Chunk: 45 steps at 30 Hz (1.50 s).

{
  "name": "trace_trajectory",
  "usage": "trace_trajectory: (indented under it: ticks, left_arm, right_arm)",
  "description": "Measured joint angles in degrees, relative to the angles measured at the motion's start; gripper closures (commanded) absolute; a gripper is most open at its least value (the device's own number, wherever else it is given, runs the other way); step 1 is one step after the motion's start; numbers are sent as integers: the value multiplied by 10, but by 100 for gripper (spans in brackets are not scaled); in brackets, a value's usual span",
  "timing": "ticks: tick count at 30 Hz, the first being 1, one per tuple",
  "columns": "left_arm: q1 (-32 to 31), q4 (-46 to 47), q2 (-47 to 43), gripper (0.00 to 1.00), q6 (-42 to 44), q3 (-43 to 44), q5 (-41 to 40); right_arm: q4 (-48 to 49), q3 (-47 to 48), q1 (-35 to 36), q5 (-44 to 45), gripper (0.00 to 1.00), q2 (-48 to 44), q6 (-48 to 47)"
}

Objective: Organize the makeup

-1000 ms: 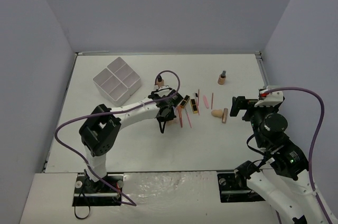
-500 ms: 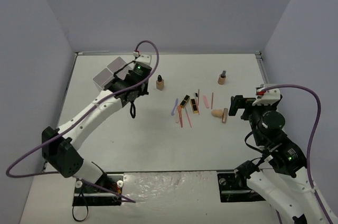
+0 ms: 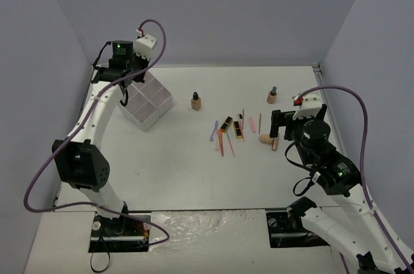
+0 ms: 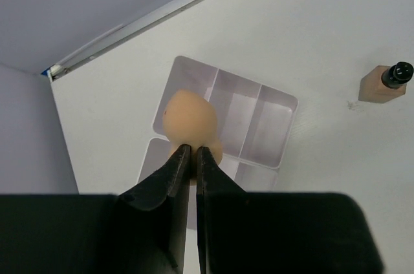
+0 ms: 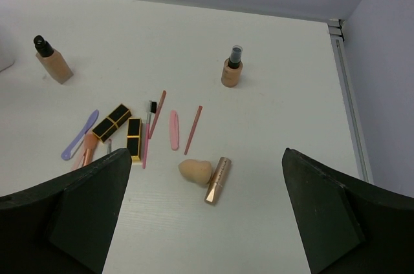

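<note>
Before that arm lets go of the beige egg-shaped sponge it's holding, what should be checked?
1. Hold of left gripper on the beige egg-shaped sponge: ok, jaws shut on it.
2. Sponge over the white six-compartment box: ok.
3. Exact compartment beneath: cannot tell.
4. Drop height: cannot tell.
5. Clearance from right gripper: ok, open, far off by the other beige sponge.

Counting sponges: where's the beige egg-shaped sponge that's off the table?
Left wrist view: the sponge is pinched in the left gripper above the white compartmented box, far left.
</note>
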Motion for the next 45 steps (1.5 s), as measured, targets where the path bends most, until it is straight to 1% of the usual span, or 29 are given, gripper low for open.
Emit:
trace_trajectory:
  ticks: [4, 10, 18, 21, 25, 29, 31, 34, 38, 41, 45]
  left_arm:
    - [9, -3, 60, 100, 35, 24, 41]
    - [27, -13, 133, 100, 74, 64, 59]
    - [42, -19, 168, 99, 100, 96, 81]
    - [46, -19, 175, 92, 106, 97, 84]
    - [47, -19, 187, 84, 110, 96, 87]
    - [48, -19, 197, 71, 112, 96, 88]
    - [48, -19, 202, 67, 112, 96, 88]
    - [49, -18, 208, 63, 112, 96, 87]
    - [49, -17, 211, 55, 112, 96, 83]
    - [49, -16, 211, 53, 113, 96, 79]
    - [49, -11, 211, 46, 113, 96, 71]
  right_arm:
    - [0, 3, 0, -2, 0, 12, -12]
    - [3, 4, 0, -2, 0, 26, -15]
    - [3, 4, 0, 1, 0, 47, -16]
    - [3, 4, 0, 1, 0, 52, -18]
    - [4, 4, 0, 3, 0, 55, -19]
    - [4, 4, 0, 5, 0, 59, -20]
    - [4, 4, 0, 5, 0, 60, -21]
    - [4, 4, 0, 5, 0, 60, -22]
    - [4, 4, 0, 5, 0, 60, -22]
    - [4, 4, 0, 5, 0, 60, -21]
    - [3, 4, 0, 5, 0, 60, -17]
